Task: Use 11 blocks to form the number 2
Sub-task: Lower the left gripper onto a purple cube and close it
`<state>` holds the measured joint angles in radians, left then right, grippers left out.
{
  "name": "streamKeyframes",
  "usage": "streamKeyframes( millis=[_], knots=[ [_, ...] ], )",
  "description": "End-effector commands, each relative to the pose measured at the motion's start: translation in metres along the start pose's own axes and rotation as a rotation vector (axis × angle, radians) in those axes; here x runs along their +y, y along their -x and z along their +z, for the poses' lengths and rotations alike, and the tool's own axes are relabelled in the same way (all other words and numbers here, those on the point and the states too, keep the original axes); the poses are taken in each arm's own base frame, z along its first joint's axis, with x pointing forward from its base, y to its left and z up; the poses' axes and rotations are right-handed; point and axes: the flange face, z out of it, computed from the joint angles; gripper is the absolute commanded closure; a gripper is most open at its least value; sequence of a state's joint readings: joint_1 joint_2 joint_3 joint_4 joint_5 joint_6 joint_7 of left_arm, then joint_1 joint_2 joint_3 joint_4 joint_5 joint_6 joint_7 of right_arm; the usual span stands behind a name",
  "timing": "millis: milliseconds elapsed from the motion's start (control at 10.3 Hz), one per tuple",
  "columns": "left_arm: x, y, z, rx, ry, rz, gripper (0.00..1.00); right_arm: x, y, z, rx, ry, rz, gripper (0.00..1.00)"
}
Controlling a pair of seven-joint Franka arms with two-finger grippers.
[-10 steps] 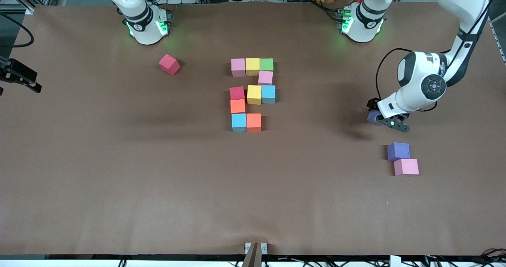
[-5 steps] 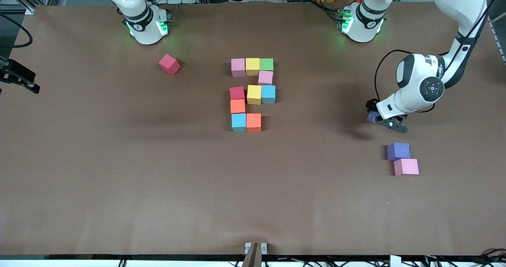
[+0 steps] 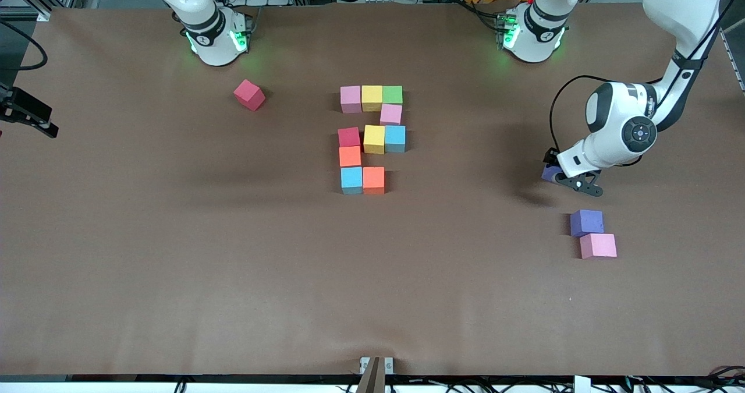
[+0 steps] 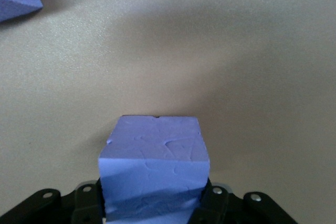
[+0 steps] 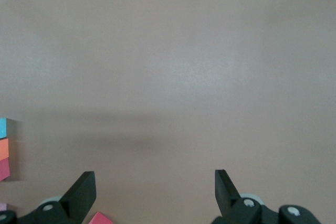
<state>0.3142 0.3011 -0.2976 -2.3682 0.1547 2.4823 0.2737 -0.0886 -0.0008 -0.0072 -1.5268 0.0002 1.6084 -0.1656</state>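
So the left tool (image 3: 553,174) has clamped onto a purple block (image 4: 153,169) since a second ago, down at the left arm's end of the surface (image 3: 174,265). Right tool (image 5: 155,190) hangs wide open, waiting. Unfinished number 2 (image 3: 372,140) sits mid-surface, nearer the arms' edge, unchanged.

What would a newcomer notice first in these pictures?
Probably the unfinished number 2 of coloured blocks in the middle of the table. Next, the left gripper, shut on a purple block toward the left arm's end. The right gripper waits open.
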Motion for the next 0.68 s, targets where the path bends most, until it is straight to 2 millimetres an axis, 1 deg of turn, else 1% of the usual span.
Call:
streamKeyframes(
  millis=[0,194,389,583],
  knots=[
    [-0.005,-0.005,-0.009,0.017,-0.015,-0.033,0.57,0.001,-0.002,0.000,0.003,-0.015,0.012,0.00],
    [-0.006,-0.014,-0.022,0.012,-0.017,-0.077,0.57,0.001,-0.002,0.000,0.004,-0.014,0.012,0.00],
    [-0.002,-0.026,-0.034,0.027,-0.025,-0.143,0.58,0.001,-0.002,0.000,0.004,-0.014,0.012,0.00],
    [0.004,-0.033,-0.047,0.041,-0.023,-0.198,0.58,0.001,-0.002,0.000,0.005,-0.016,0.012,0.00]
  ],
)
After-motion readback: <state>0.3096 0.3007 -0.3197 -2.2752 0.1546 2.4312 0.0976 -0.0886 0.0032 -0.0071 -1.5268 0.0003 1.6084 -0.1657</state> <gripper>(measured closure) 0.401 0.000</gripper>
